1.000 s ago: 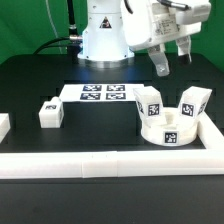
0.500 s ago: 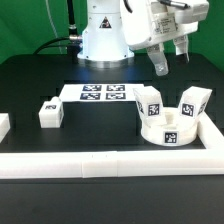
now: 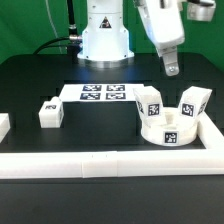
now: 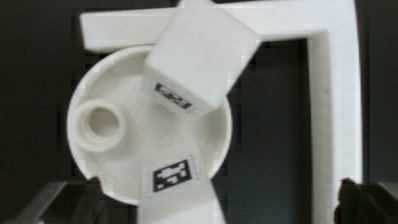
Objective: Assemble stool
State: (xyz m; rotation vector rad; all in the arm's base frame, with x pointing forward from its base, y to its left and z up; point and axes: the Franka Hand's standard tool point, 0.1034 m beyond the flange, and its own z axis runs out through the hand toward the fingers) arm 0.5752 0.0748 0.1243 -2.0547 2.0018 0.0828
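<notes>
The stool's round white seat (image 3: 170, 132) lies in the corner of the border rails, with two tagged legs standing in it, one toward the exterior view's left (image 3: 150, 103) and one toward its right (image 3: 196, 101). A third, loose leg (image 3: 48, 112) lies on the table at the exterior view's left. My gripper (image 3: 170, 66) hangs open and empty above the seat, well clear of it. In the wrist view the seat (image 4: 111, 95) shows an empty socket (image 4: 102, 122) and both legs (image 4: 205, 55) (image 4: 178, 185). The gripper (image 4: 217, 205) has its dark fingertips (image 4: 71, 200) far apart.
The marker board (image 3: 103, 93) lies behind the middle of the table. White border rails run along the front (image 3: 100, 164) and the exterior view's right (image 3: 213, 132); both show in the wrist view (image 4: 338, 110). Another white part (image 3: 3, 125) sits at the far left edge.
The gripper has turned about its wrist and shifted slightly to the exterior view's left above the seat. The stool parts have not moved.
</notes>
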